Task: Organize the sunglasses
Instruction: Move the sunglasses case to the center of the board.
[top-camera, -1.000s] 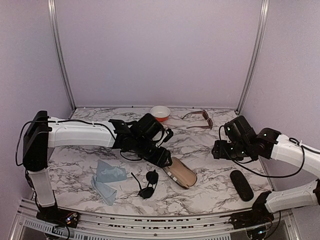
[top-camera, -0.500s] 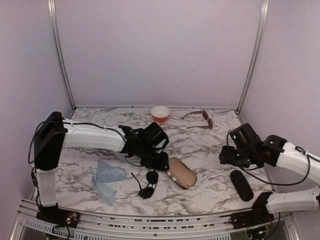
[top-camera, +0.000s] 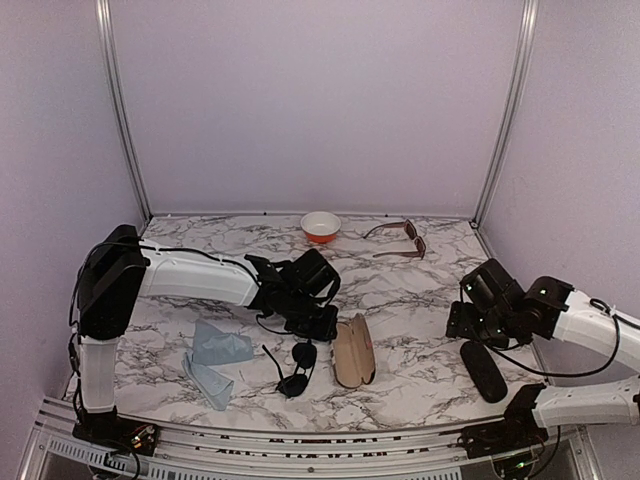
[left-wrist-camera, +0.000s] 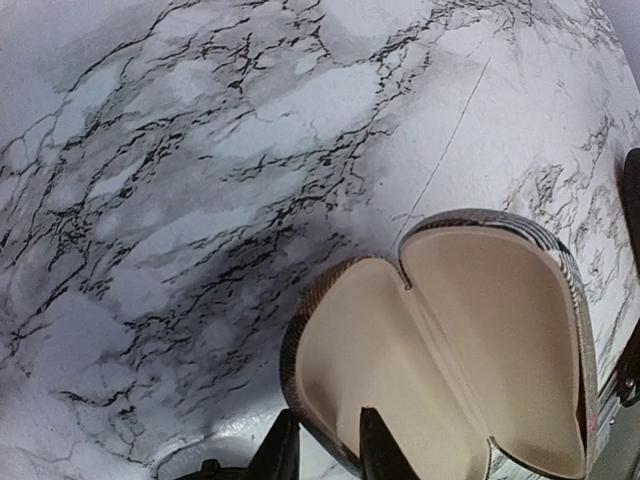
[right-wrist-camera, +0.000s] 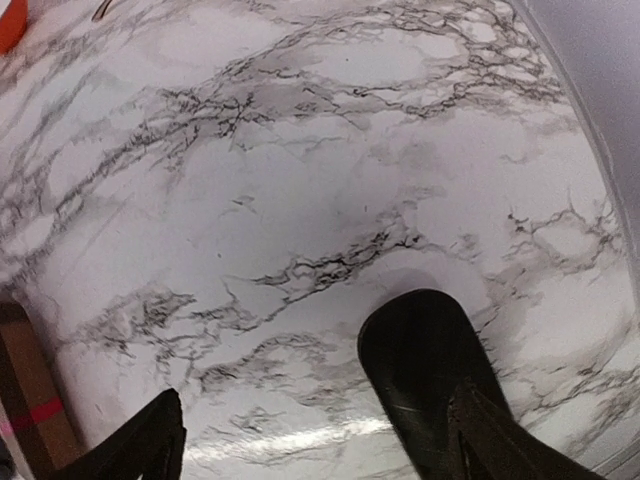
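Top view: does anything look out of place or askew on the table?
Nothing spilled or damaged. The brown case lies splayed open at front centre, empty; the black sunglasses sit loose beside it, the brown sunglasses far back, and the blue cloth is crumpled.

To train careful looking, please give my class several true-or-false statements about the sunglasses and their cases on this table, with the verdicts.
1. The brown case lies open on the table. True.
2. The black sunglasses are inside the brown case. False: they lie on the table beside it, and the case holds nothing.
3. The brown sunglasses lie at the far end of the table, near the orange bowl. True.
4. The black case stands open. False: it lies shut on the table.
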